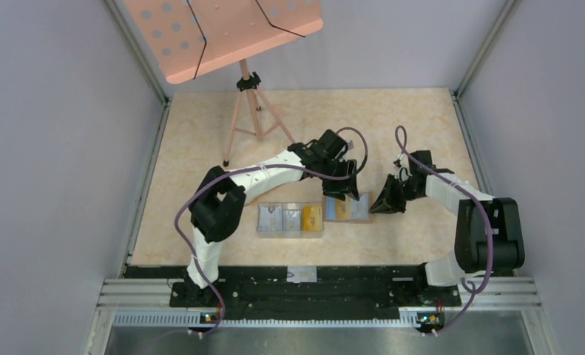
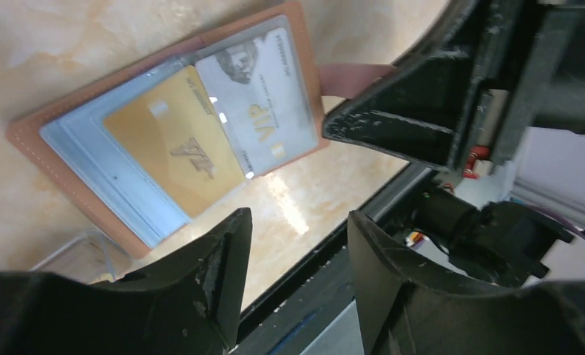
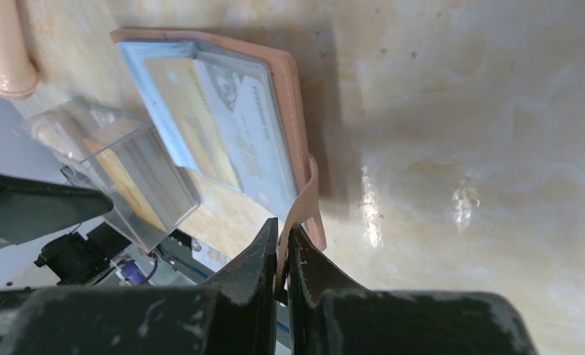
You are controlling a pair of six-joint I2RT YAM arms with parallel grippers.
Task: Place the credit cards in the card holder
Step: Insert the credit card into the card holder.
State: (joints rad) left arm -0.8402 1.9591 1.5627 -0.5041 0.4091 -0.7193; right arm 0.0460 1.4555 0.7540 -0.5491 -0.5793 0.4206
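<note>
Right fingers (image 3: 263, 255): clamped narrow on the thin brown strap (image 3: 305, 194) of the open brown leather card holder (image 3: 293, 96), likely steadying it.
Left fingers (image 2: 230, 251): apart, empty, hovering above the holder.
Cards: yellow-orange plastic card (image 2: 171, 144) and pale grey plastic card (image 2: 256, 96) sit sleeved just beyond the left fingertips.

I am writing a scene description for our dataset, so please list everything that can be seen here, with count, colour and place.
card holder: 1, brown, open on the table, right of the tray
cards in the holder: 2, one yellow-orange, one pale grey, in clear sleeves
tray: 1, clear, left of the holder
cards in the tray: several, grey-blue and yellow-orange
music stand: 1, salmon pink, far side of table
table: 1, beige marbled
left gripper: 1, black, open, over the holder
right gripper: 1, black, shut on the holder's strap
</note>
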